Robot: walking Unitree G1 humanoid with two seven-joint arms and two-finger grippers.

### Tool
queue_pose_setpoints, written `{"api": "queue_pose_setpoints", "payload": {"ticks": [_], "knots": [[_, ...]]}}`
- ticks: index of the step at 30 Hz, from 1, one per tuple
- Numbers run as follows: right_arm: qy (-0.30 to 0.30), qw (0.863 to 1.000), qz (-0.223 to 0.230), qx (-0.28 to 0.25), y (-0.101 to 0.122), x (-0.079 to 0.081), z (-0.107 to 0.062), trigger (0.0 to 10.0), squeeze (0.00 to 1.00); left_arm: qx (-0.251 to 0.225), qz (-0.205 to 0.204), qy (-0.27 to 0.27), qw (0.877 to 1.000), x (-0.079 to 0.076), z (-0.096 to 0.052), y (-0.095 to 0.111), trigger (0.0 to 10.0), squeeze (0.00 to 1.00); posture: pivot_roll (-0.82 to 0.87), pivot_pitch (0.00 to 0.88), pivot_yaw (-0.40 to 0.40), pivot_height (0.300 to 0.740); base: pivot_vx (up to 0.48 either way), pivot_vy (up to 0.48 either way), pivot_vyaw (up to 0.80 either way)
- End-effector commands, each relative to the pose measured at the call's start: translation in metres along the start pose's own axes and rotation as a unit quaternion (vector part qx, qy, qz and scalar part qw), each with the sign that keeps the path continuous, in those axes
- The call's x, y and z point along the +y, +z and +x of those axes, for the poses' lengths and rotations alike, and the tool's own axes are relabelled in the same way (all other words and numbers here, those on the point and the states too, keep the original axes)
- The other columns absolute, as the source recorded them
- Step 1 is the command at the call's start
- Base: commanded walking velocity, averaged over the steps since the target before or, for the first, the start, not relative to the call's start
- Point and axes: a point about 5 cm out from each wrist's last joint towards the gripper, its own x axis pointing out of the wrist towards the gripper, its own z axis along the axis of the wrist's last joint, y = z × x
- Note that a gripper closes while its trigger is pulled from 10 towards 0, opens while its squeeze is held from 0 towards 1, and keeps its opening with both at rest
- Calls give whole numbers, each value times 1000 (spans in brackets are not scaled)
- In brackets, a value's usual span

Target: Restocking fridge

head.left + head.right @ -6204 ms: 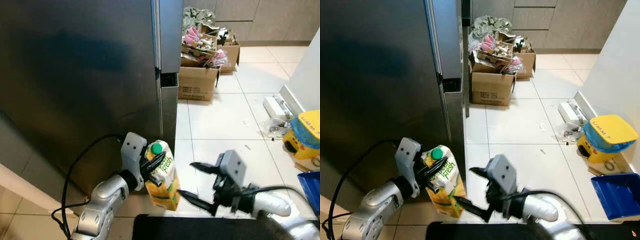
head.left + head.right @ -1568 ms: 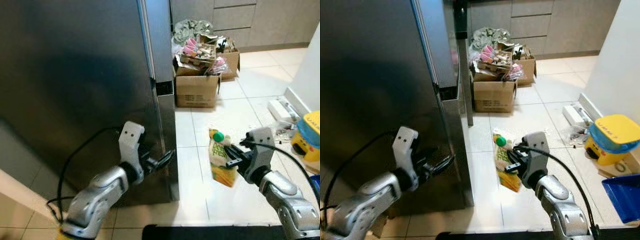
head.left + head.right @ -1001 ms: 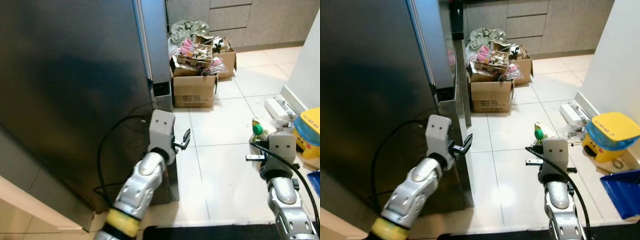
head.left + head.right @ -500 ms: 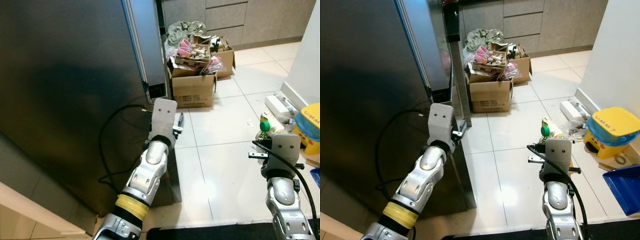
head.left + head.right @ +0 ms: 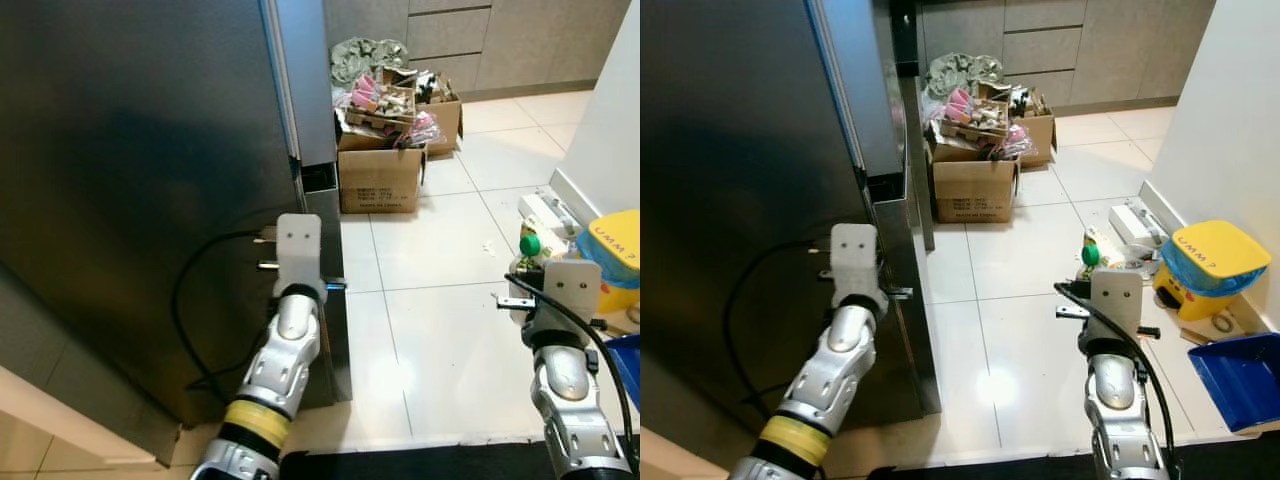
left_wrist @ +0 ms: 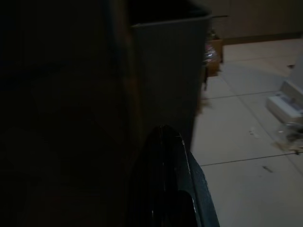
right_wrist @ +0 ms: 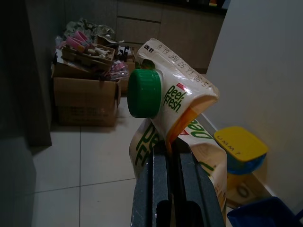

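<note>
The fridge (image 5: 150,200) occupies the left half of the head views, a tall dark steel body cut off at the top and left edges. Its doors appear shut, so the interior is hidden. A black cable (image 5: 190,310) loops across the lower front of the door.

The tiled floor (image 5: 440,340) covers the right half of the frame. A white wall (image 5: 1230,120) runs along the right edge, and grey cabinet fronts (image 5: 1090,45) close the upper background.

Cardboard boxes (image 5: 380,175) stand at upper centre, just beyond the fridge corner. They hold a loose heap of pink, white and green packaging; single items cannot be made out. At the right edge sit a yellow container with a blue band (image 5: 1210,265), partly cut off in the left eye view, and a blue bin (image 5: 1235,385), cut off at the corner. Its contents are not visible.

The left gripper (image 5: 325,287) is at lower centre, raised against the fridge's right edge. Its wrist housing covers most of the fingers, and the left wrist view is very dark, showing both black fingers together beside the door edge; the jaws are closed.

The right gripper (image 7: 171,161) is at lower right of the head views, held above the floor well apart from the fridge. Its jaws are clenched on the juice carton (image 7: 180,123), which is white and orange with a green cap (image 7: 144,93). The carton's top is creased, and its lower part is hidden behind the fingers.
</note>
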Motion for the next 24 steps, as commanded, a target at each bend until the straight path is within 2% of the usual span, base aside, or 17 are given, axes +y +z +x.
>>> {"api": "queue_pose_setpoints", "payload": {"ticks": [1, 3, 4, 7, 10, 16, 18, 24], "knots": [[0, 1000, -5, -6, 1, -2, 1, 10000, 0, 5, 2, -3, 1000, -4, -1, -4, 0, 0, -175, 159, 57, 740, 0, 0, 0], [-2, 1000, -4, -7, 2, -2, 1, 10000, 0, 1, 3, -9, 1000, -7, -1, -2, 0, 0, -175, 159, 55, 740, 0, 0, 0], [-2, 1000, -3, -8, 3, -1, 2, 10000, 0, -12, 14, -2, 1000, -7, 3, 4, 10000, 0, -175, 163, 54, 740, 0, 0, 0], [-1, 1000, -1, -9, 3, 0, 1, 10000, 0, -21, 23, 0, 1000, -7, 4, 7, 10000, 0, -175, 163, 54, 740, 0, 0, 0], [2, 1000, 4, -14, 5, 4, 1, 10000, 0, -73, 73, -9, 995, -5, 8, 20, 10000, 0, -175, 154, 62, 740, 0, 0, 0], [1, 1000, 9, -22, 10, 3, 3, 10000, 0, -103, 88, -4, 991, -3, 12, 31, 10000, 0, -172, 147, 56, 740, 0, 0, 0], [3, 1000, 11, -28, 14, 4, 5, 10000, 0, -111, 90, 7, 990, 0, 15, 35, 10000, 0, -175, 144, 54, 740, 0, 0, 0], [2, 999, 9, -36, 18, 2, 7, 10000, 0, -118, 104, 50, 986, 24, 21, 39, 10000, 0, -194, 138, 60, 740, 0, 0, 0]]}}
